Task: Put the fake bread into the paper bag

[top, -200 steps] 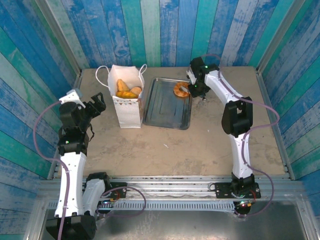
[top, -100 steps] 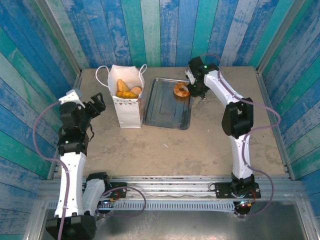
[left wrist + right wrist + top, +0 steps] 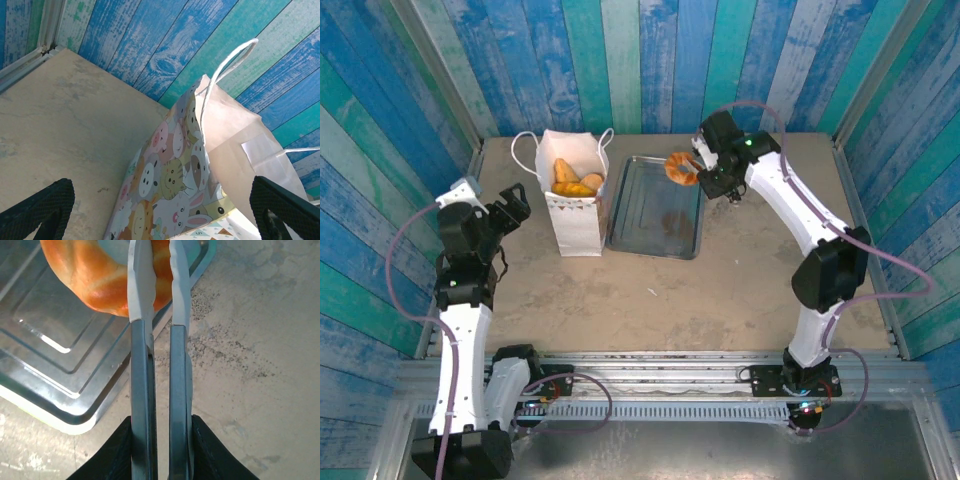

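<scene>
And there was the right tool [image 3: 161, 260], fingers drawn in tight and pinching the ring doughnut [image 3: 90, 275] through its glossy orange rim. The doughnut hung over the far right corner of the grey tray [image 3: 655, 225]; it looked lifted clear of the metal, though from the wrist view that was hard to swear to. Beside the tray's right edge ran the bare speckled worktop [image 3: 720, 290].

Over on the other side, the left tool [image 3: 510, 205] sat with its fingers spread wide, gripping nothing, just beside the paper bag [image 3: 575, 225]. The bag stood upright, touching or nearly touching the tray's left edge, mouth open, cord handles [image 3: 225, 65] looping up. Inside it lay golden-brown pastries [image 3: 575, 180], at least two, near the top.
</scene>
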